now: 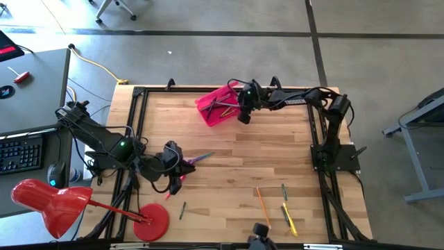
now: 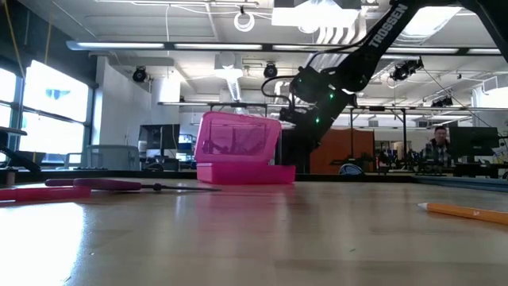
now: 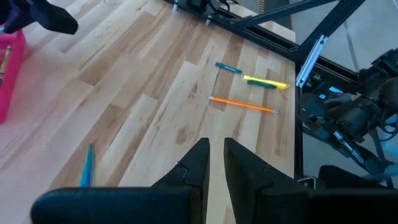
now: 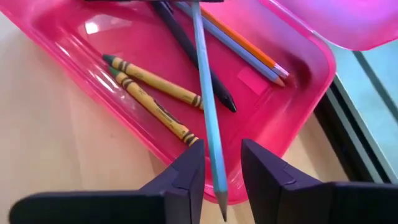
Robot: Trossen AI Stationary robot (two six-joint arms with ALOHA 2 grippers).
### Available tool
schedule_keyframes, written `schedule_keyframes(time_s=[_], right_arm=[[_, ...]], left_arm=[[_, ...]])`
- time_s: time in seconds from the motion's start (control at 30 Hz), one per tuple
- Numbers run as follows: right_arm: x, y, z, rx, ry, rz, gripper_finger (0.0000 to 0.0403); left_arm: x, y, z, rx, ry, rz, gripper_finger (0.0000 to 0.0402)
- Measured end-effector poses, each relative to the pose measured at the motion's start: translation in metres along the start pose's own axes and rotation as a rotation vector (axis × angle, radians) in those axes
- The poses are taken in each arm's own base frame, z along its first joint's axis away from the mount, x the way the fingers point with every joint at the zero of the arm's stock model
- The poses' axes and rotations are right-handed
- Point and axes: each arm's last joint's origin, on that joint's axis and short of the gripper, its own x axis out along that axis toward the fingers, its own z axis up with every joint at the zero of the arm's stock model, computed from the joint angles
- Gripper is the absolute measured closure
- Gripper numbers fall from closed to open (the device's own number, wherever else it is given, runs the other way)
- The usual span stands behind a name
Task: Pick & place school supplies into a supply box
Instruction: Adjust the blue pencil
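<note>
The pink supply box (image 1: pixel 216 105) sits near the table's far edge with its lid (image 2: pixel 238 137) raised. Inside lie two yellow crayons (image 4: pixel 152 93), a dark pencil (image 4: pixel 199 62) and orange and grey pencils (image 4: pixel 249 50). My right gripper (image 4: pixel 221 165) hovers open over the box. A light-blue pencil (image 4: pixel 208 112) runs between its fingers, and the pencil's tip juts past the box rim. My left gripper (image 3: pixel 215 149) is open by a narrow gap and holds nothing. It hangs near the left side, beside purple scissors (image 1: pixel 199 158) and a pink pen (image 1: pixel 179 182). My right gripper stands with one finger (image 4: pixel 186 174) on either side of the light-blue pencil's tip end (image 4: pixel 216 180). The pencil runs close along that finger, and I cannot tell whether it touches it.
Loose on the near right of the table lie an orange pencil (image 1: pixel 262 198), a green pen (image 1: pixel 284 191) and a yellow pen (image 1: pixel 289 219). A dark green pencil (image 1: pixel 183 210) lies near the red lamp base (image 1: pixel 151 221). A person (image 2: pixel 439 143) sits in the room beyond.
</note>
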Motion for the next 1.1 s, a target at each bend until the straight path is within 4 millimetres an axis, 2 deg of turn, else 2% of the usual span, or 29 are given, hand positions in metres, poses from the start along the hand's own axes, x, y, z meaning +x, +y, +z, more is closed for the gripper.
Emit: schedule_keyframes(time_s=[0.2,0.4,0.7,0.8,1.1], right_arm=[[0.0,0.0,-0.001,-0.037,0.022,-0.027,0.0333],[0.0,0.004,-0.001,-0.072,0.021,-0.002,0.0392],[-0.003,0.009,0.002,-0.12,0.041,-0.044,0.0399],[-0.014,0.015,0.006,-0.147,0.064,-0.068,0.0396],[-0.064,0.027,0.014,-0.228,0.156,-0.083,0.0399]], left_arm=[[0.0,0.0,0.0,0.003,-0.007,0.008,0.0321],[0.0,0.0,0.0,0.003,-0.008,0.01,0.0321],[0.0,0.0,0.0,0.003,-0.008,0.01,0.0321],[0.0,0.0,0.0,0.004,-0.007,0.01,0.0321],[0.0,0.001,0.0,0.004,-0.009,0.014,0.0321]])
